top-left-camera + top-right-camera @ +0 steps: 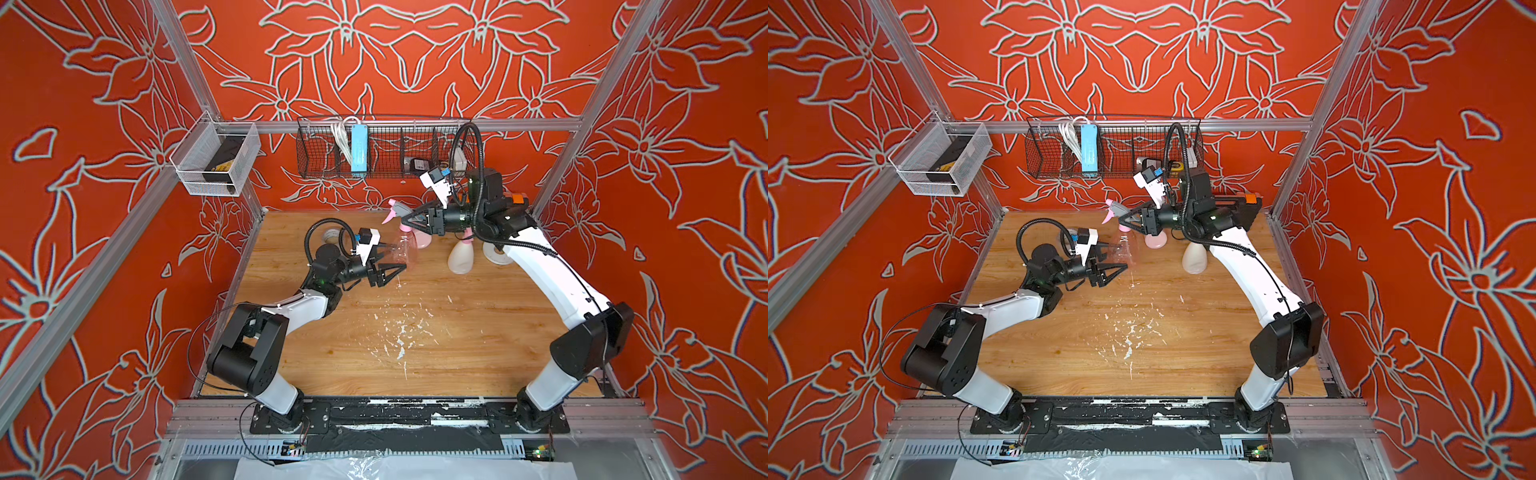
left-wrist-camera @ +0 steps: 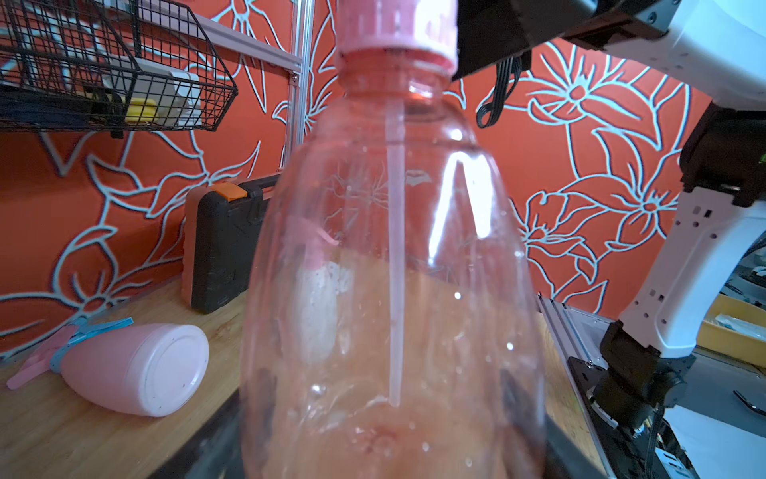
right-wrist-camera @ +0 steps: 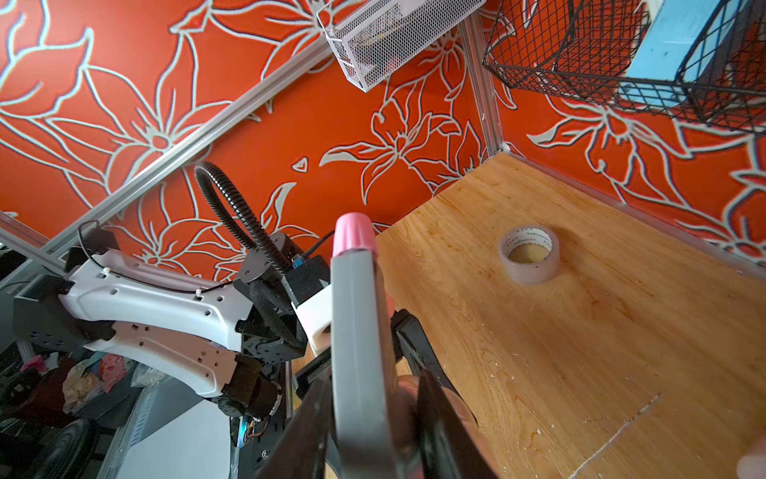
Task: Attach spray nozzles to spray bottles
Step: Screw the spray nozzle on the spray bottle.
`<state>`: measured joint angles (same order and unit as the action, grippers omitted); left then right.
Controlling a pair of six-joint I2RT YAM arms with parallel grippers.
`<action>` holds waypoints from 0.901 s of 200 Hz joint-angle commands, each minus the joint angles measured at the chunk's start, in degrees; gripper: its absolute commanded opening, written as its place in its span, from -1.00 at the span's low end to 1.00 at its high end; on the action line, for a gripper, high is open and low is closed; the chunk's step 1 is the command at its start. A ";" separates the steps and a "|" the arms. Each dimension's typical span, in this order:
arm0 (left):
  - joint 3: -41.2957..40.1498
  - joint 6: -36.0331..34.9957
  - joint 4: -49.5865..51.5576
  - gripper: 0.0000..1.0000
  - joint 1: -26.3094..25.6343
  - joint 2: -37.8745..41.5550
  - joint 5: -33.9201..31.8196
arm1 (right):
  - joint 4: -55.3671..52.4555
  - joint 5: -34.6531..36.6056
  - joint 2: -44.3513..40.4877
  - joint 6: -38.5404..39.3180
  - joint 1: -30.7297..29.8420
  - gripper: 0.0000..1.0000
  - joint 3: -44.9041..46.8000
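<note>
The translucent bottle (image 1: 401, 249) was clamped upright by the wide-spread left fingers (image 1: 392, 272) over the counter (image 1: 415, 332), the right fingers (image 1: 417, 220) gripping the pink-and-grey nozzle (image 1: 400, 209) seated on its neck; threading likely required aligned axes.

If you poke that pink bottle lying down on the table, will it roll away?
Probably a bit: the pink bottle lies on its side and its body looks round. It would likely curve, since it tapers. Its pink-and-blue nozzle sticks out and may stop it.

White shells (image 1: 548, 266), black joints (image 1: 245, 353), ribbed cables (image 1: 322, 226); black left hand (image 1: 397, 259), right hand (image 1: 409, 220).
</note>
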<state>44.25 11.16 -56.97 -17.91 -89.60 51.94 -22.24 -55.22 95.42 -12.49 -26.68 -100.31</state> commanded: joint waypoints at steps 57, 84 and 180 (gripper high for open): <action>0.77 -1.16 -2.87 -0.13 0.42 3.34 -12.69 | -7.74 12.28 -1.64 4.01 -5.71 -0.62 1.26; 0.49 -1.49 -2.93 -0.13 -0.25 3.72 -21.30 | -11.20 27.56 -1.46 1.77 -9.06 -0.83 1.18; -3.87 -6.50 -5.39 0.00 -11.27 2.06 -53.30 | -7.21 54.36 -5.94 -10.56 -17.39 -1.00 11.55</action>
<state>40.01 2.33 -53.41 -30.00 -88.71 10.63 -22.17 -1.26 92.05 -19.27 -41.82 -94.89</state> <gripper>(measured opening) 0.731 0.257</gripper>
